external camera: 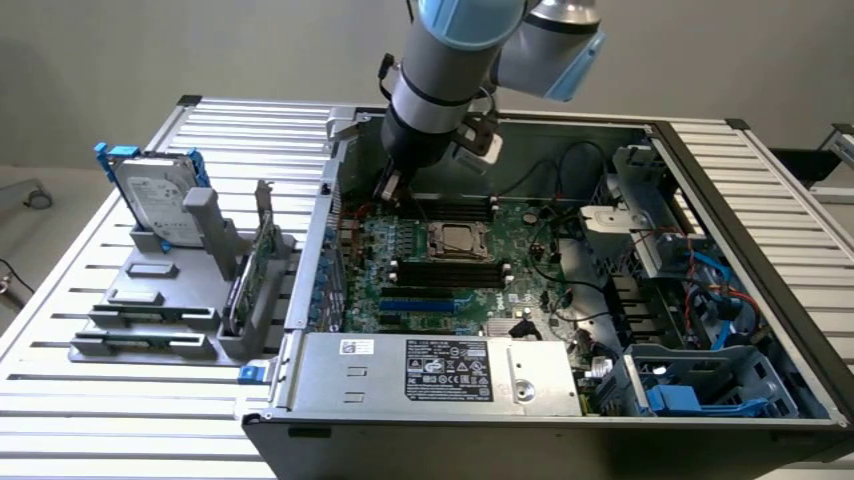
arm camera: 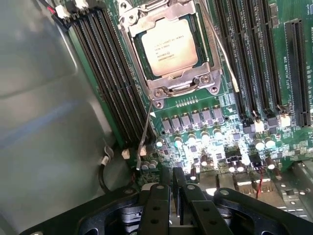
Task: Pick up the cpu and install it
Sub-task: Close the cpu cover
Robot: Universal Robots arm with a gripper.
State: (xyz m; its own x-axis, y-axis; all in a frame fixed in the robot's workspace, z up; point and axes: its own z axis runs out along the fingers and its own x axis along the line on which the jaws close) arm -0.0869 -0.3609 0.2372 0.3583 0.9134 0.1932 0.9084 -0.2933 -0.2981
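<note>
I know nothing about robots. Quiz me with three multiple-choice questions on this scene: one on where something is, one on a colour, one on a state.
1. Where is the chip? A in the socket on the green board; B on the floor; C in a cardboard box.
2. The hard drive has brackets that are: A red; B blue; C yellow.
3. The computer case is: A closed; B open; C wrapped.
Answers: 1 A, the socket's metal frame surrounds the chip; 2 B, blue shows at the drive's edges; 3 B, the board inside is plainly visible.

Exterior overlooks the case [external camera: 534, 447]; wrist views its motherboard [arm camera: 195, 100] closely.
</note>
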